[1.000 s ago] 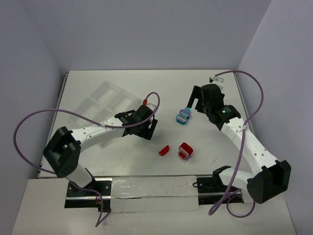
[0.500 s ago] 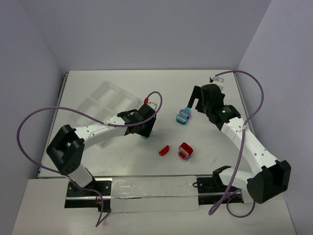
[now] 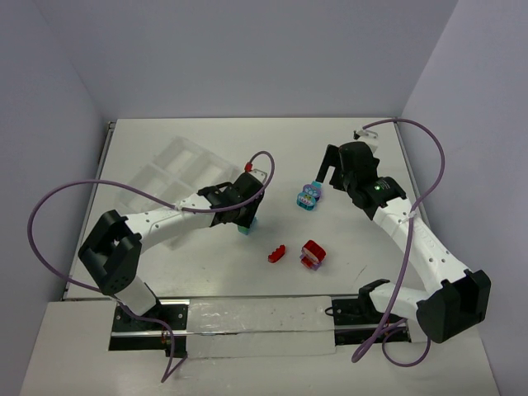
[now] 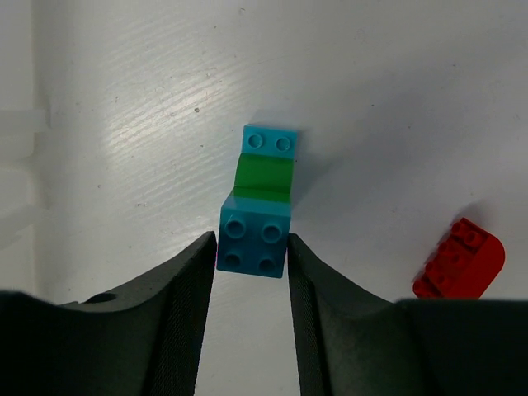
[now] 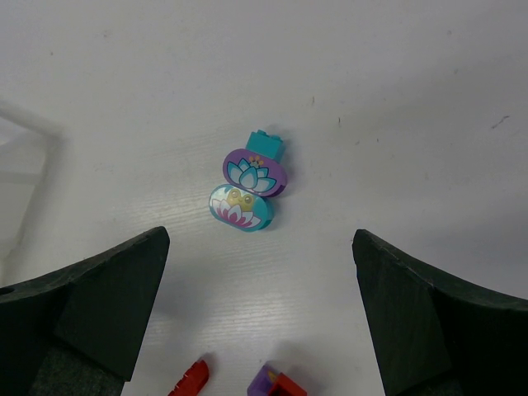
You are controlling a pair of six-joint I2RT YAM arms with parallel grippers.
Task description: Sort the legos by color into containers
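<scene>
Legos were scattered on the worktop (image 3: 363, 165), none visibly in the white tray (image 3: 169, 161), which sat just behind and to the left of the left jaws. Those jaws looked clamped on the teal-and-green cluster (image 4: 260, 202), one finger against each side of its nearest teal block, though from the wrist view alone I could not be sure how firmly they pressed. The cluster's long axis ran straight out ahead of the jaws, so they spanned its short width; the left arm was plainly the nearer one. To the right of these jaws and apart from them lay a small red brick (image 4: 459, 260), and beyond it a red-and-purple cluster (image 3: 313, 254). Further right, the right jaws stood wide apart, grasping nothing, with the purple-and-teal flower piece (image 5: 247, 186) on the worktop between and ahead of them. It bore printed lotus flowers; no writing or brand could be read anywhere.
</scene>
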